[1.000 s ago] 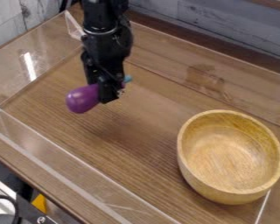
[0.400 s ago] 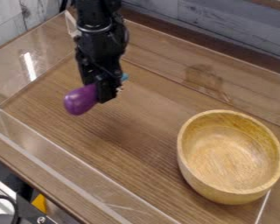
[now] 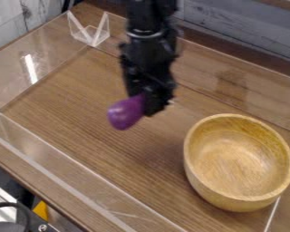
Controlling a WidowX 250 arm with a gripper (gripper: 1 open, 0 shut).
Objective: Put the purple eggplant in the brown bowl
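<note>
Eggplant's stem end hidden behind the black gripper (image 3: 149, 98); arm cut off at top edge. Fingers clamped on the purple eggplant (image 3: 126, 113), held in the air above the wooden table (image 3: 75, 127), left of the brown bowl (image 3: 241, 161). Bowl holds nothing.

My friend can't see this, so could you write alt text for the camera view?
A black robot gripper holds a purple eggplant above a wooden table, left of an empty brown bowl. Clear plastic walls border the table.
</note>
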